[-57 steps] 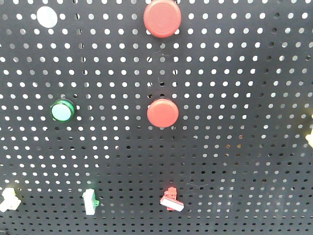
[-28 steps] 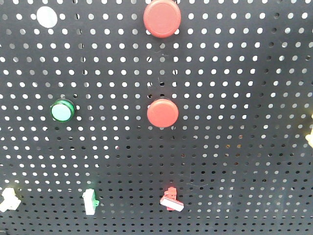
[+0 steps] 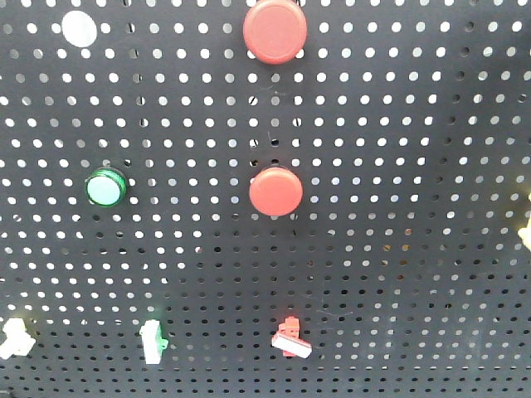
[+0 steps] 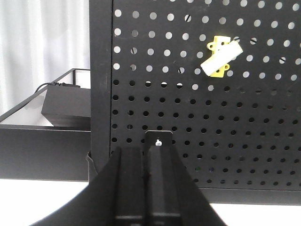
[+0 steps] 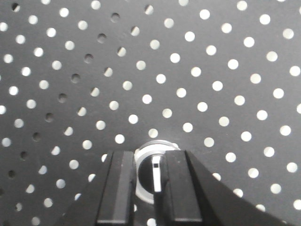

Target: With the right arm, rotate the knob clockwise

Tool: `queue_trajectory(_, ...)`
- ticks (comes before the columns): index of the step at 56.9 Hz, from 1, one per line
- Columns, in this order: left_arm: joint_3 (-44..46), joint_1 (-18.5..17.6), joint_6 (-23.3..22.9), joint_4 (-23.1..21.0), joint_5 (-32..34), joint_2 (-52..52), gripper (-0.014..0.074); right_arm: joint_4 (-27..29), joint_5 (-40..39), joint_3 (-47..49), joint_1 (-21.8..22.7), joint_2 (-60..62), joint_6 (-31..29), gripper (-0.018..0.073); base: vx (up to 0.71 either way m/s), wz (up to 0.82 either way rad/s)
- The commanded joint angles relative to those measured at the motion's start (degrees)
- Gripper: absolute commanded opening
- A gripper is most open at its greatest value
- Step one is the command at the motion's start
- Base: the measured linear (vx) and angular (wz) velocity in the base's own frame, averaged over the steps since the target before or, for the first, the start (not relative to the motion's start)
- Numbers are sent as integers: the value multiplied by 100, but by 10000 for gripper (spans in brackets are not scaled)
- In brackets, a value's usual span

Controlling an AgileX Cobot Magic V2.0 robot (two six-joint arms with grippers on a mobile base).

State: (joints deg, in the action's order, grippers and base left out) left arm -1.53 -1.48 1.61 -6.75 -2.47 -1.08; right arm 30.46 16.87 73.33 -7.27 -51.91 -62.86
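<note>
The pegboard (image 5: 221, 68) fills the right wrist view. The left gripper (image 4: 143, 155) hangs low by the board's edge, fingers together on nothing. The right gripper (image 5: 149, 159) is narrow, its 2 fingers either side of the knob (image 5: 153, 147), low in that view; whether they pinch it I cannot tell. The white pointer (image 5: 157, 178) stands upright, nearer the right finger. That off-centre seat is the risk: a loose hold could slip, the wrist turning while the knob stays.
</note>
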Motion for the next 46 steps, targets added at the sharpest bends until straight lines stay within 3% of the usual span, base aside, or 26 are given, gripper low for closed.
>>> queue_trajectory(1, -75, 11, -55, -45, 470, -2, -6, 26, -389, 148, 5, -52, 62, 239, 0, 0)
queue_trajectory(28, -75, 11, -55, -45, 470, -2, -6, -1320, -79, 141, 5, -63, 1219, 239, 0, 0)
queue_trajectory(37, -75, 11, -55, -45, 470, -2, -6, -1420, -97, 141, 5, -63, 1296, 214, 0, 0)
queue_trajectory(46, -75, 11, -55, -45, 470, -2, -6, -1420, -141, 141, 5, -63, 1296, 129, 0, 0)
